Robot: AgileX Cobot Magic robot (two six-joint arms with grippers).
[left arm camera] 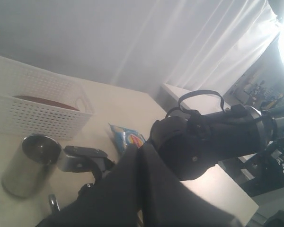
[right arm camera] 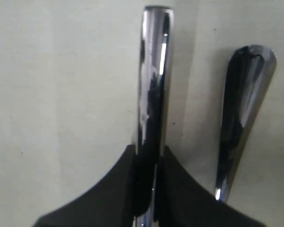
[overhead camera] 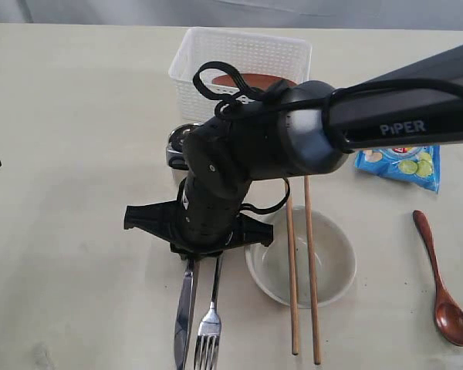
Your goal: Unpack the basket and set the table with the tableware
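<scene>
Fingers (right arm camera: pixel 104 203) of the right gripper (right arm camera: pixel 149 150) are pinched on the knife (right arm camera: pixel 154 80), one on each side of its thin handle, so the knife is grasped, not let go; I think the grip sits on the handle because that is the narrow part, and it leaves the blade free to lie flat; in the exterior view the knife lies on the table (overhead camera: pixel 62 116) left of the bowl (overhead camera: pixel 333 266), with the fork (overhead camera: pixel 208 331) just beside it, between it and the bowl; that looks like a place setting, so my guess is the knife is being set down here and letting go comes next; its long side runs almost the same way as the two chopsticks (overhead camera: pixel 309 231) that rest across the bowl; the blade tip points to the front of the exterior view and the handle end points back, toward the cup (overhead camera: pixel 179 148) behind and left of the bowl; the fork points the same way, prongs to the front; the spoon (overhead camera: pixel 441 287) lies well to the right of the bowl; the basket (overhead camera: pixel 239 54) stands behind the bowl with the plate (overhead camera: pixel 251 79) inside it, so the plate is not yet out; the chips bag (overhead camera: pixel 405 163) lies behind and right of the bowl; the left gripper (left arm camera: pixel 142 153) is clenched on nothing, off to the left of the bowl.
</scene>
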